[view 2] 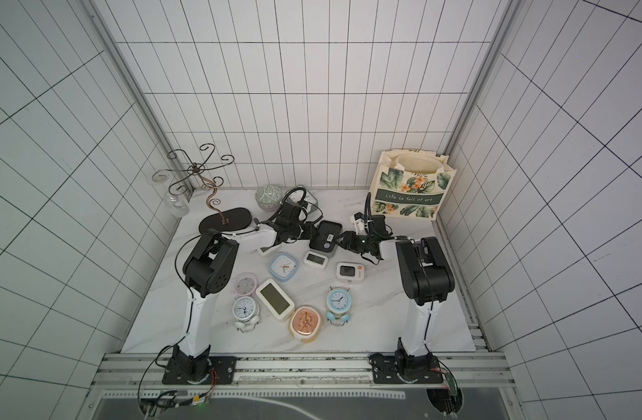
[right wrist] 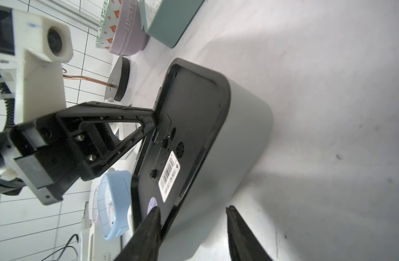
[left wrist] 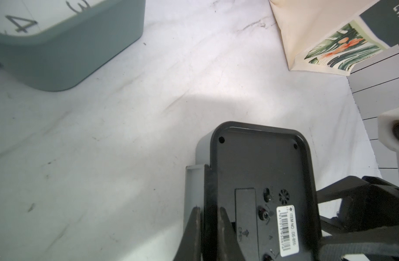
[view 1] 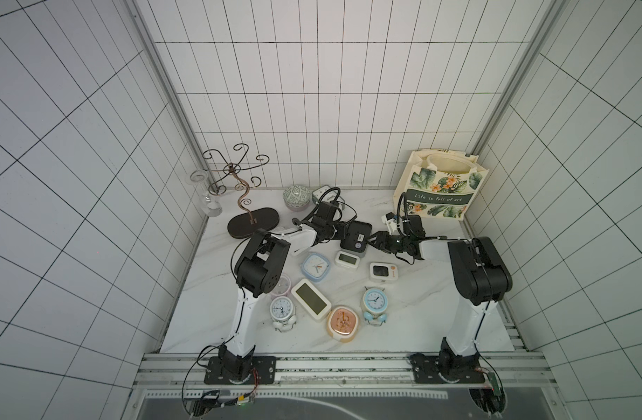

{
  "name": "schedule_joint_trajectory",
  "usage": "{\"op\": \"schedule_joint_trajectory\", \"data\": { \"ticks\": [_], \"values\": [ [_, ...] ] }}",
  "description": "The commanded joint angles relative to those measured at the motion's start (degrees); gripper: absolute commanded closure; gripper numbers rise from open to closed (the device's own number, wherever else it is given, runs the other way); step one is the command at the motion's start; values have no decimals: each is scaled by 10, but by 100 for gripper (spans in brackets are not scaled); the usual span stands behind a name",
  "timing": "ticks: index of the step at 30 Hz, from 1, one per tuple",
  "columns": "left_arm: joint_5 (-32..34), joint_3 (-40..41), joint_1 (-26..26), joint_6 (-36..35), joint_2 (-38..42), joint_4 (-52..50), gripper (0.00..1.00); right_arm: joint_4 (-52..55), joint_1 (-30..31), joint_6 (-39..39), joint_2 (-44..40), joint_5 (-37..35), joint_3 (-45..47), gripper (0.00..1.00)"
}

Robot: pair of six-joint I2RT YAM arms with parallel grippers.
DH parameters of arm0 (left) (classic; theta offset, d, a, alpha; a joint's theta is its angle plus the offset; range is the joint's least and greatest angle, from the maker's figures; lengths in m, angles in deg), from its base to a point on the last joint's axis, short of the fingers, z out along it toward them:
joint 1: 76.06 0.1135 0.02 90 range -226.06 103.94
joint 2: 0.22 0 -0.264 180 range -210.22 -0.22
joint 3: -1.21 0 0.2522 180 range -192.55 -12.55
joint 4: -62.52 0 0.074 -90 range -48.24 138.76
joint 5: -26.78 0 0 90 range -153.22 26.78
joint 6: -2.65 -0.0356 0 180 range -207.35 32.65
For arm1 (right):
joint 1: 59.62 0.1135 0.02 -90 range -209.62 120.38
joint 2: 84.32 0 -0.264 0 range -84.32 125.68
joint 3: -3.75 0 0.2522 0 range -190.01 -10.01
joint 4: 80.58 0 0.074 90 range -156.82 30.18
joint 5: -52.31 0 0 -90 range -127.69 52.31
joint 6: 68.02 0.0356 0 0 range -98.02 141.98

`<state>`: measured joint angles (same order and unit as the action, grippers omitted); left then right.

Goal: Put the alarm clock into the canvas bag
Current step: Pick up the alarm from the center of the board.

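Observation:
The alarm clock (view 1: 355,235) (view 2: 326,235) is a grey box with a black back and a barcode label, at mid-table. My left gripper (left wrist: 209,214) (view 1: 343,232) is shut on the raised rim of its black back (left wrist: 261,169). My right gripper (right wrist: 192,212) (view 1: 370,242) straddles the clock's opposite end (right wrist: 194,124), jaws open: one finger lies against the black back, the other stands a little off the grey side. The canvas bag (view 1: 439,189) (view 2: 406,189) (left wrist: 329,34) stands upright at the back right corner, mouth open.
Several other clocks lie in front, among them a blue square clock (view 1: 316,266), a white digital clock (view 1: 347,259) and a blue twin-bell clock (view 1: 374,302). A patterned bowl (view 1: 296,196), a teal clock (left wrist: 58,45), a metal stand (view 1: 252,222) and a glass vase (view 1: 206,196) stand at the back left.

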<state>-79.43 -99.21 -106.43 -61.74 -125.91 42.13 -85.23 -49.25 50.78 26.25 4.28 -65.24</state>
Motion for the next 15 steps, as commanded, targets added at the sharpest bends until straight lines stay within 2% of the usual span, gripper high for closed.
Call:
{"op": "schedule_joint_trajectory", "data": {
  "ticks": [1,4,11,15],
  "values": [
    [1,20,8,-2,-31,-31,90,-59,-5,53,9,15,15,39],
    [-3,24,10,0,-30,-25,90,-116,-4,107,11,17,35,31],
    [-12,23,10,1,-27,-19,90,-243,-1,222,45,33,58,31],
    [-14,24,10,0,-26,-19,90,-279,4,262,58,26,65,29]
  ]
}}
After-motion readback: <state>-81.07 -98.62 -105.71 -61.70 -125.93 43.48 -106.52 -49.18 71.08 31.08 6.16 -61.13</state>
